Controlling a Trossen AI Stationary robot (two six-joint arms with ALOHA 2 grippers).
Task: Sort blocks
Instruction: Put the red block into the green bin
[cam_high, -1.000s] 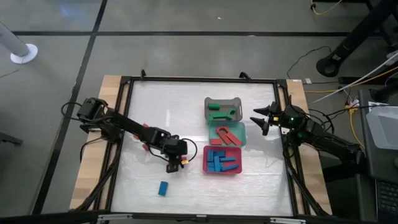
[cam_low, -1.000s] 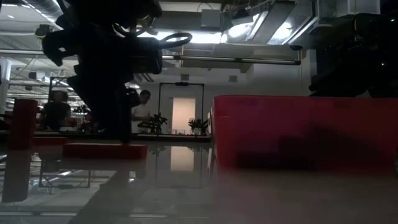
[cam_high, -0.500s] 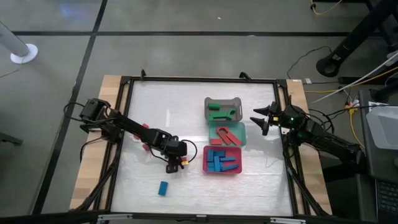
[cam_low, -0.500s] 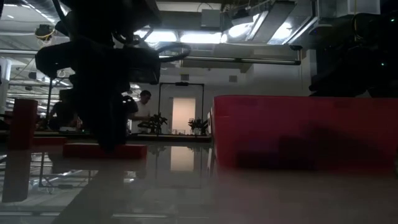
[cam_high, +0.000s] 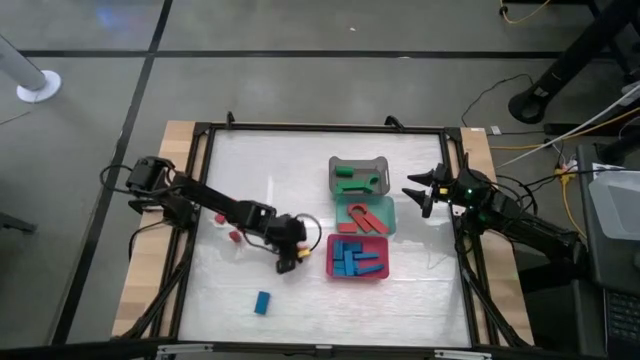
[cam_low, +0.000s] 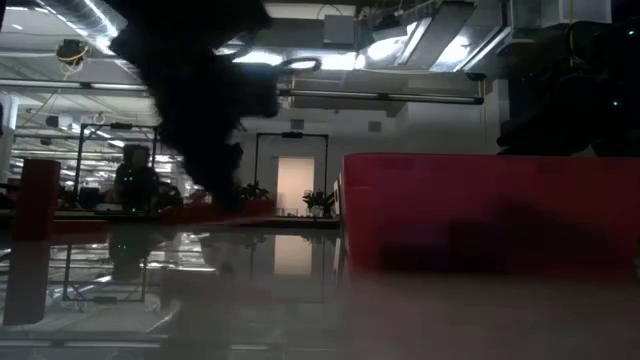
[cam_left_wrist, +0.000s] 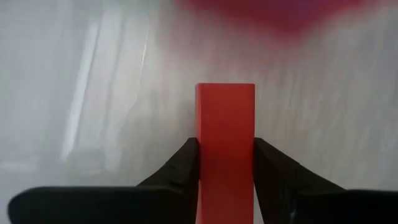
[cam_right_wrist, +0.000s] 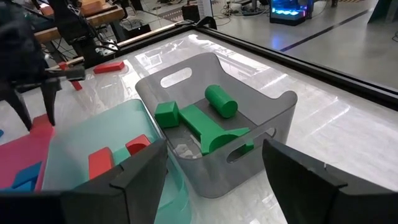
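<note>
My left claw grips a red block beside the red tray of blue blocks; right claw wide by the grey tray with green blocks. The teal tray at frame centre holds red pieces.

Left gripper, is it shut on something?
Yes, the left gripper is shut on a red bar block; both fingers press its sides.

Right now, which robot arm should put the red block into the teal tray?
The left gripper, I think: its fingers already clamp the red bar-shaped block beside the trays. The right gripper waits open and empty near the teal plastic tray.
</note>
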